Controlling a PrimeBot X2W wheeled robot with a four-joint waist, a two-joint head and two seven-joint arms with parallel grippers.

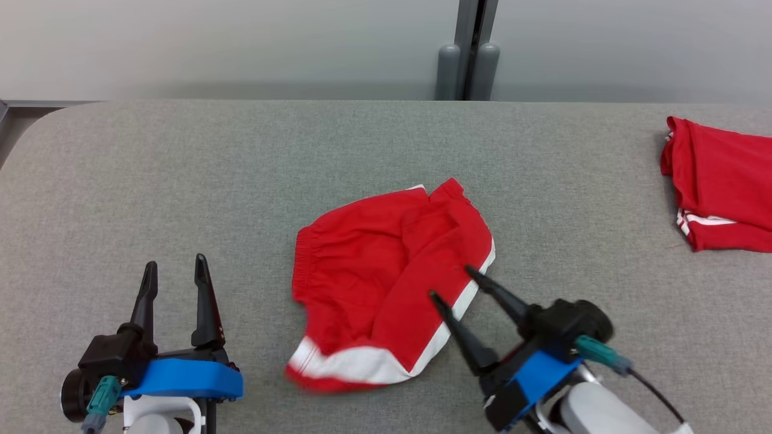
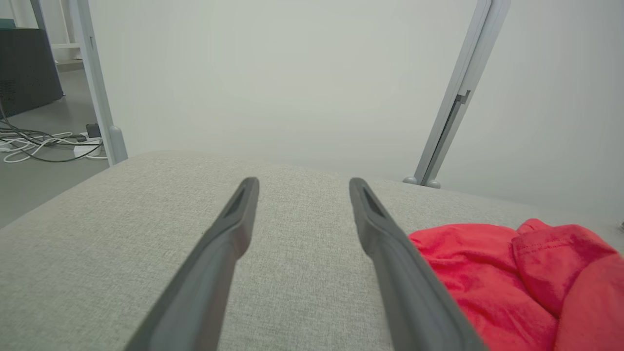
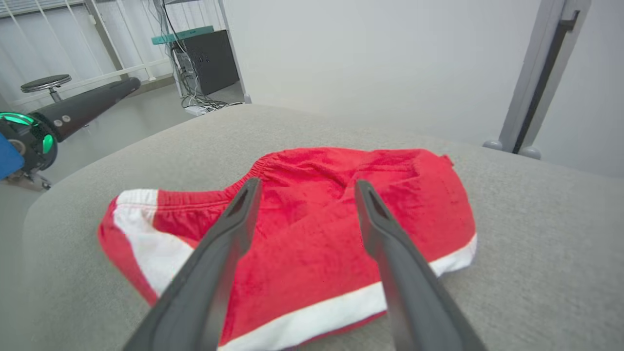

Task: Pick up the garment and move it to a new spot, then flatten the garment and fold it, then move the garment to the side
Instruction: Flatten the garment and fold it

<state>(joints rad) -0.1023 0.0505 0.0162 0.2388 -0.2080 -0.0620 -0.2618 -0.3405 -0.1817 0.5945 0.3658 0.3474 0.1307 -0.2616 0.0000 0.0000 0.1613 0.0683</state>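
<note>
Red shorts (image 1: 386, 283) w/ white trim lie crumpled approx mid grey table (image 1: 181, 169). The right gripper (image 1: 449, 281) has its fingers spread apart, holding nothing, tips over the shorts' right side by the white stripe; can't tell if they touch the fabric. The left gripper (image 1: 175, 260) is likewise spread and empty over bare table, apart from the shorts' left edge. In head view the shorts' near-left hem is blurred, and a second red garment (image 1: 724, 187) at far right is cut off by the pic edge.
</note>
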